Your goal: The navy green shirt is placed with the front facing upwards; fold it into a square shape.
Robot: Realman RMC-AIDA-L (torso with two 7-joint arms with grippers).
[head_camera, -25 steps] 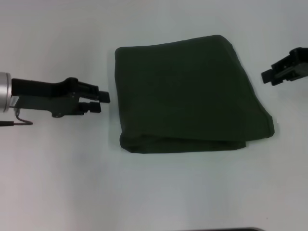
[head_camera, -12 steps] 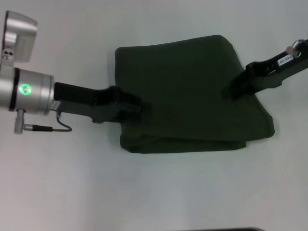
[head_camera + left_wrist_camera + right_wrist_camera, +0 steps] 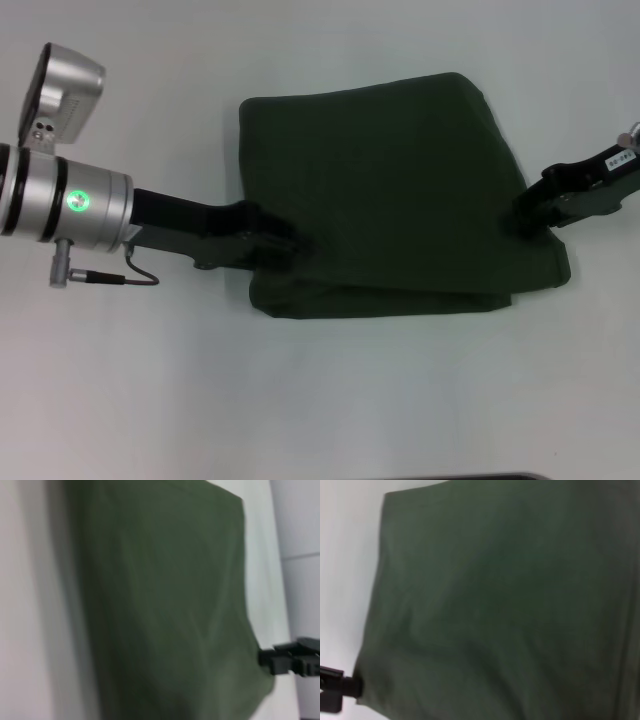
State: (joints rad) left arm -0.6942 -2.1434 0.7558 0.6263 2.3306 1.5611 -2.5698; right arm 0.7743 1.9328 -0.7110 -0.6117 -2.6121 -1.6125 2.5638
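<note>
We see left gripper (image 3: 285, 243) at left edge of dark olive-green cotton shirt (image 3: 395, 190), tips over near-left fold; whether fingers open or clamped, cannot tell. Shirt lies between both grippers on white table (image 3: 330, 400), already folded into rough square, layered edges stacked along side nearest us; no lettering visible. Right gripper (image 3: 525, 215) touches shirt's right edge, near corner; finger state also cannot tell. We judge both tips placed at opposite edges to press or tidy final fold.
</note>
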